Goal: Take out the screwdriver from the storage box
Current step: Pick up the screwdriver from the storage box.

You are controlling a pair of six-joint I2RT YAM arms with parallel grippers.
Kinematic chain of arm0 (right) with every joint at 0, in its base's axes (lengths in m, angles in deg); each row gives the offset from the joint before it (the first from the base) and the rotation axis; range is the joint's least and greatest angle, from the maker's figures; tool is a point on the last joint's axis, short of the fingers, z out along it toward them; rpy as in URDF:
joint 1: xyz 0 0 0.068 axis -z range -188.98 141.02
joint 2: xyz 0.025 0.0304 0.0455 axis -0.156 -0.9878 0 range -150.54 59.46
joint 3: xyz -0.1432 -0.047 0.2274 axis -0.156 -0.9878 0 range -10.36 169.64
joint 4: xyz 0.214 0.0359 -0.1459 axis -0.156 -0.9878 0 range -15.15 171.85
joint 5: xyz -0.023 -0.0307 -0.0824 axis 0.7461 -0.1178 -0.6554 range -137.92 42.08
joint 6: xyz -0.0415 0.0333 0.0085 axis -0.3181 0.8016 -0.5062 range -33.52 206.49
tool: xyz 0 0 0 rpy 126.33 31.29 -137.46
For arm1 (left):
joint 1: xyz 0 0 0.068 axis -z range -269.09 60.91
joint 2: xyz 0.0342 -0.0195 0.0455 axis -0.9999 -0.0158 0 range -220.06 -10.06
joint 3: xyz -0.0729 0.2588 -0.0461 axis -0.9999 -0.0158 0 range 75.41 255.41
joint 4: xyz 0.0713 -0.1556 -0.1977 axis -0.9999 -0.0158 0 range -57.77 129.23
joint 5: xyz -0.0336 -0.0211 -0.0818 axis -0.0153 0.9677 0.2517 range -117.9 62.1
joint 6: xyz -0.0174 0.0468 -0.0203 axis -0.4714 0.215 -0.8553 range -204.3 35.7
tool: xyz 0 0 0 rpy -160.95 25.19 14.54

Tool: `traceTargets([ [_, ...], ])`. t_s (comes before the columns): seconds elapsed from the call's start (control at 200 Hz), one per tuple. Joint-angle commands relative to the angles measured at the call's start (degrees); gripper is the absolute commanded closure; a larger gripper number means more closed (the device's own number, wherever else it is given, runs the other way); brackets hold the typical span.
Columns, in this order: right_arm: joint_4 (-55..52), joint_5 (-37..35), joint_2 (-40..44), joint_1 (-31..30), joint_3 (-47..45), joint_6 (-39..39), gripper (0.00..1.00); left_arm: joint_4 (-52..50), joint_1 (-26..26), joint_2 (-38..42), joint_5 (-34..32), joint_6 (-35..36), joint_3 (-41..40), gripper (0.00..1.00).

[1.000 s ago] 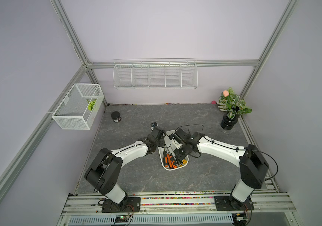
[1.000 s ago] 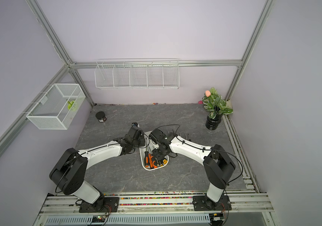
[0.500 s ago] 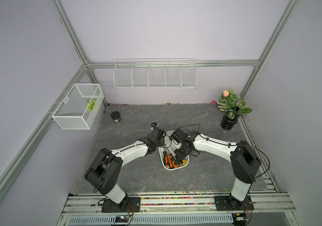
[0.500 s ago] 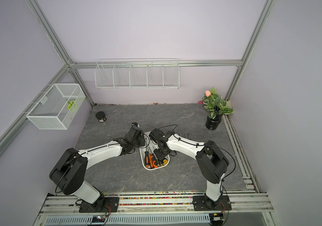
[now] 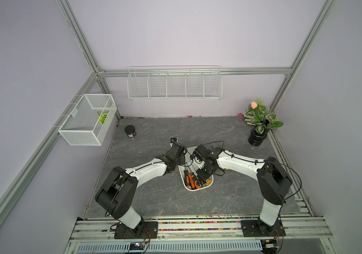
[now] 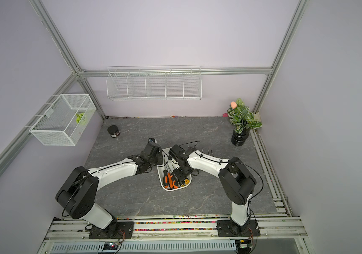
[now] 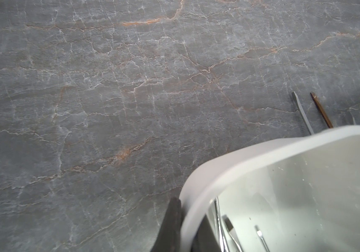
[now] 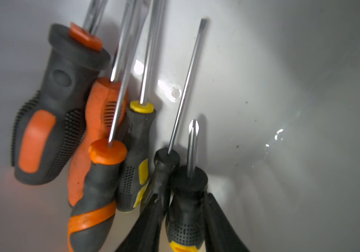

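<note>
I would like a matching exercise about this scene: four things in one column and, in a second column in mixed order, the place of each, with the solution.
Things
1. white smooth plastic storage box
2. small round black jar
3. green leafy plant in a black pot
4. white wire-mesh basket

Places
a. back right corner of the grey table
b. hung on the left wall
c. middle of the table, between the two arms
d. back left part of the table, standing alone

Pairs: 1-c, 2-d, 3-a, 4-b
</note>
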Motion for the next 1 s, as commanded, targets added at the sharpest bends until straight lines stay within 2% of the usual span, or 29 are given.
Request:
traceTargets([
  [0.0, -5.5, -2.5, -1.2, 1.3, -0.9, -1.9, 0.64, -0.7, 0.3, -0.2, -1.6, 1.0, 0.0, 1.0],
  [0.23, -8.8, -5.0, -3.0, 2.0, 1.0, -3.3, 0.64, -0.3, 0.3, -0.3, -1.5, 1.0, -0.2, 1.0],
  [0.8, -7.9, -3.6, -9.6, 4.8, 3.9, -4.7, 0.66, -0.3, 0.3, -0.1, -1.5, 0.9, -0.2, 1.0],
  [0.92, -8.2, -3.5, -9.1, 5.0, 4.3, -4.8, 0.75, -0.4, 0.3, -0.2, -1.6, 0.9, -0.2, 1.0],
  [1.0, -8.3, -3.6, -8.2, 5.0, 4.6, -4.7, 0.95, -0.4, 0.3, -0.3, -1.6, 0.9, -0.1, 1.0],
])
